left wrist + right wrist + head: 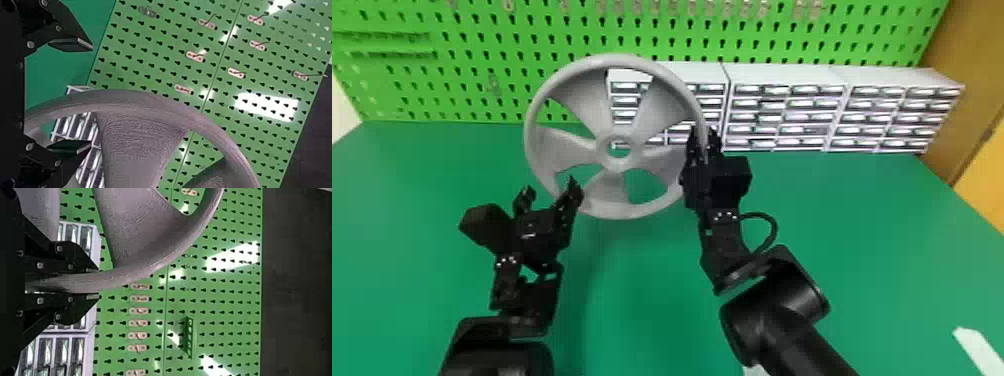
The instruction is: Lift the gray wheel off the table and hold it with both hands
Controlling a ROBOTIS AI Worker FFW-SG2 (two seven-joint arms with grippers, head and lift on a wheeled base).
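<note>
The gray wheel [620, 211] is held up off the table, its spoked face toward the head camera. My right gripper [703, 142] is shut on the right side of its rim; in the right wrist view the rim of the wheel [129, 277] runs between the two fingers of my right gripper [98, 283]. At the wheel's lower left, my left gripper [550, 186] stands open, its right-hand finger by the rim. In the left wrist view, the fingers of my left gripper [92, 96] are wide apart, and the wheel's rim [137, 102] passes close to the lower one.
White drawer cabinets [787, 81] stand along the back of the green table [877, 240], behind and right of the wheel. A green pegboard [482, 65] with hooks rises behind them. A white object [981, 350] lies near the table's right front.
</note>
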